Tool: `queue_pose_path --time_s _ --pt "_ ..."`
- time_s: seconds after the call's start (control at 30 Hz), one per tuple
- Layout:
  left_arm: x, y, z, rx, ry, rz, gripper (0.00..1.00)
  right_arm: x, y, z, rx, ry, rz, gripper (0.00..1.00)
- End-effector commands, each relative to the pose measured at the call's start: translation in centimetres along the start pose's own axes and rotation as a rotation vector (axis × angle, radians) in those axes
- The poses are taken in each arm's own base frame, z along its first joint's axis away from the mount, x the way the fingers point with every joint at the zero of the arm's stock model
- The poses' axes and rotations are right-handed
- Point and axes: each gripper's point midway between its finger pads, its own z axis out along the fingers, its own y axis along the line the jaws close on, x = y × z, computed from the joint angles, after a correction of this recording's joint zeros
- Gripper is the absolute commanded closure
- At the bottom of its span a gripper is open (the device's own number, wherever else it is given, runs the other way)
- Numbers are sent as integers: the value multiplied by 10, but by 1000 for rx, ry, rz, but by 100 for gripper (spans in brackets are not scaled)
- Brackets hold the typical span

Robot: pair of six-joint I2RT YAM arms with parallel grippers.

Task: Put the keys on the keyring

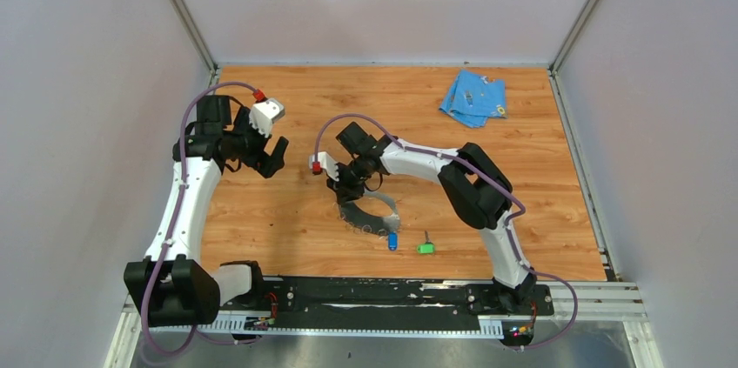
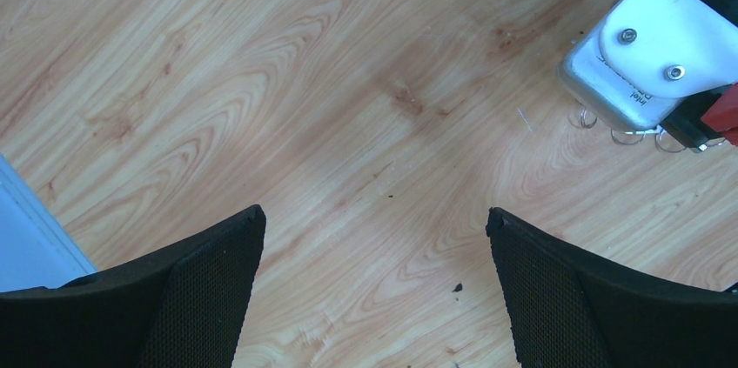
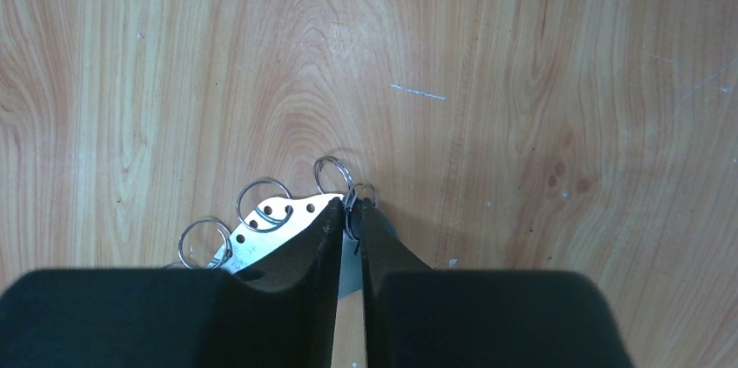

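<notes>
The right hand [image 3: 351,208] points down at the table [image 1: 540,177] with its two fingers drawn almost together, pinching one small wire ring at the edge of the keyring [image 3: 283,216]. The keyring is a grey metal band lying flat on the wood near the middle of the table. Three more small wire rings [image 3: 264,199] hang through holes along the band, just left of the fingertips in the wrist view. On the near side of the band lie the blue-headed key [image 1: 392,241], just beside it, and the green-headed key [image 1: 426,248], a little further right; neither is on the ring. The left hand [image 2: 374,222] hovers to the left with its fingers spread wide, holding nothing. A light-blue cloth [image 1: 472,97] lies crumpled at the far right.
</notes>
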Motion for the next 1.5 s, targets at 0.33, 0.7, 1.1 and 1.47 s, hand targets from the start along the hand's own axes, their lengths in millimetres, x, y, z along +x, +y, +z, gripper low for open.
queue_pose_path --time_s 0.33,0.7,1.1,1.47 --pt "1 0 -5 -14 -6 6 0 -23 12 -12 -9 -35 -23 100" --pt "1 -37 0 159 -99 58 4 -77 28 -60 103 -258 -35 100" --pt "-42 -132 -54 552 -422 158 9 -161 93 -153 231 -651 -98 100" --pt "-64 -200 -117 670 -578 390 23 -204 150 -205 192 -879 -147 100"
